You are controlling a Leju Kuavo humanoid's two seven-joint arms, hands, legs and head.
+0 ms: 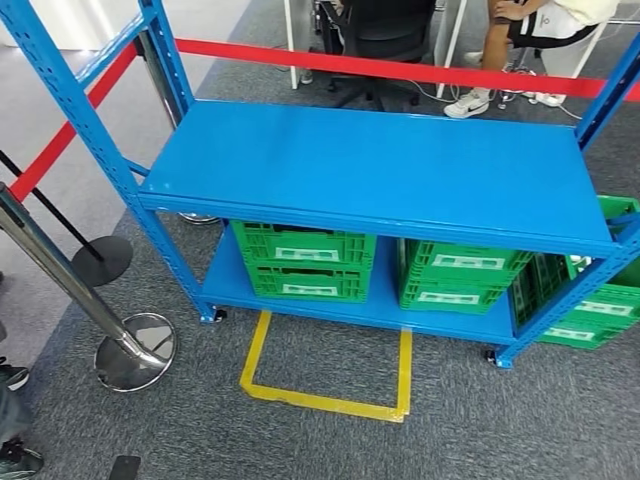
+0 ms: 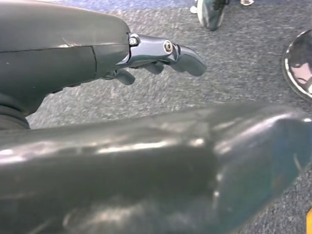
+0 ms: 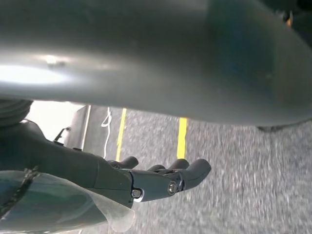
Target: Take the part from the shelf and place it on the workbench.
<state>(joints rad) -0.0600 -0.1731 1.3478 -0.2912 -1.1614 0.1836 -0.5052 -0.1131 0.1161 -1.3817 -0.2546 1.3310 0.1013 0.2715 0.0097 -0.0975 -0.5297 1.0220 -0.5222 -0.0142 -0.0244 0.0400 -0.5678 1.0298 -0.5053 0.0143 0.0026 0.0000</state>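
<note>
In front of the robot stands a blue shelf (image 1: 377, 165) on grey carpet (image 1: 453, 420), its long front edge running from left to right and slightly downward. The top board of the shelf is bare blue metal, and I cannot tell where the part is. On the lower board, two green crates (image 1: 303, 260) are stacked near the left end and two more green crates (image 1: 453, 280) near the right end. Further green crates (image 1: 596, 300) sit at the right end, partly past the shelf's right post. A yellow tape outline (image 1: 324, 385) marks the carpet just before the front edge. To the left, a chrome post with a round base (image 1: 136, 350) stands near the shelf's left corner, and a red barrier tape (image 1: 392, 70) runs behind the shelf. A seated person's legs (image 1: 498, 55) are behind the tape.

The left hand (image 2: 158, 56) hangs over the carpet, fingers loosely stretched, grasping nothing. The right hand (image 3: 162, 178) is also released, fingers extended above the carpet.
</note>
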